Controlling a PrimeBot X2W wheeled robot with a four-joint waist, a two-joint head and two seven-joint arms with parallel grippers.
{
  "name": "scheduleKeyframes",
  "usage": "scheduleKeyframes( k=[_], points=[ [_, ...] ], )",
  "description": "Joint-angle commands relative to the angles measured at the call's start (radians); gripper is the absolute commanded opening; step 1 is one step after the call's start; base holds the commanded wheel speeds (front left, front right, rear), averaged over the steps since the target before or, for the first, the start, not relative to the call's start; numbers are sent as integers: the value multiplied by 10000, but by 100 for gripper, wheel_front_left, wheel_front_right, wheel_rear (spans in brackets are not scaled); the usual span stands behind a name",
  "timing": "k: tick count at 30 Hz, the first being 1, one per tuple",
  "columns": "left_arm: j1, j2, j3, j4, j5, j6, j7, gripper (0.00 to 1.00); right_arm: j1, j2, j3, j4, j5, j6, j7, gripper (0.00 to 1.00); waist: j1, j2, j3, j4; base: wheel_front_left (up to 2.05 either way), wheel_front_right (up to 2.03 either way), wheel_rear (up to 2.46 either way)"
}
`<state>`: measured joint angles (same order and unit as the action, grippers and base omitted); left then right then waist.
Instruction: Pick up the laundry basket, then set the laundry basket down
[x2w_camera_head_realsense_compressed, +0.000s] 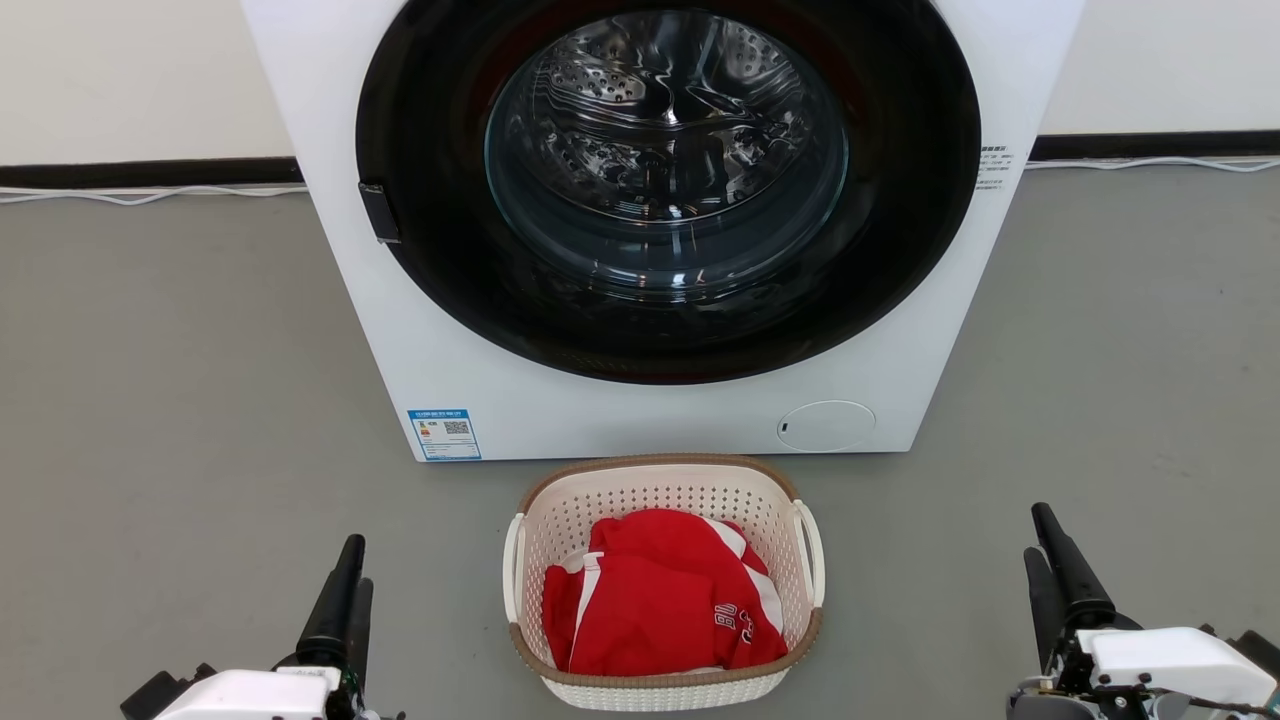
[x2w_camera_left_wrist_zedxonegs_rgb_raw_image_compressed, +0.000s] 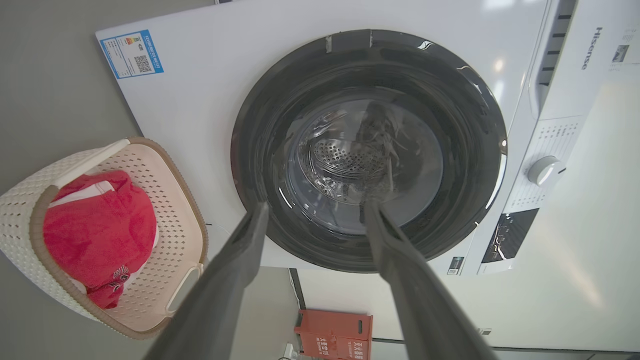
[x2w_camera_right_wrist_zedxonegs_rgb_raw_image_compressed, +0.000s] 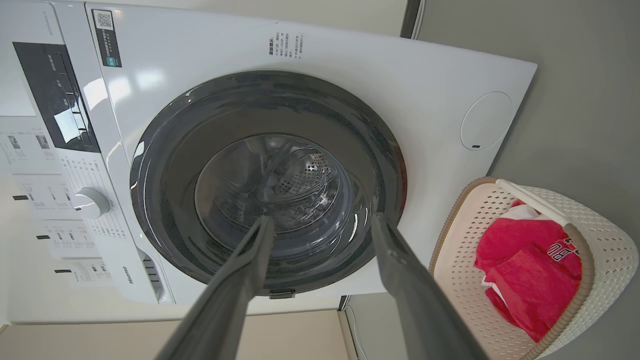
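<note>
1. The left pincer (x2w_camera_head_realsense_compressed: 345, 585) is low at the left above the grey floor (x2w_camera_head_realsense_compressed: 180, 400), its fingers apart and holding nothing.
2. The laundry basket (x2w_camera_head_realsense_compressed: 660, 465) stands on the floor in the middle, just in front of the washing machine (x2w_camera_head_realsense_compressed: 420, 330), a red garment (x2w_camera_head_realsense_compressed: 650, 600) inside it.
3. The right pincer (x2w_camera_head_realsense_compressed: 1050, 555) is at the right, well clear of the laundry basket, fingers spread and empty.

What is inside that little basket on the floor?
A crumpled red garment with white stripes lies in the basket. It covers most of the bottom, so anything underneath is hidden.
</note>
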<state>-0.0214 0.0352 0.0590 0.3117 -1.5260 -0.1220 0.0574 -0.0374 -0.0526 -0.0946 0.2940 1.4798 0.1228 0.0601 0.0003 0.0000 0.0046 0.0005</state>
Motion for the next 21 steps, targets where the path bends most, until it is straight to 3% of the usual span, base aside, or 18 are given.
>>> scheduleKeyframes(
  k=[1, 21],
  points=[
    [-345, 105, 34, -211, 336, -22, -107, 100, -327, -136, 54, -304, -414, 19, -146, 100, -2, 0, 3, -2, 0, 0, 0],
    [-384, 89, 159, -57, 3423, 93, -667, 100, -379, -175, 277, -372, -3859, 30, -705, 100, -2, 0, 43, -48, 0, 0, 0]
  ],
)
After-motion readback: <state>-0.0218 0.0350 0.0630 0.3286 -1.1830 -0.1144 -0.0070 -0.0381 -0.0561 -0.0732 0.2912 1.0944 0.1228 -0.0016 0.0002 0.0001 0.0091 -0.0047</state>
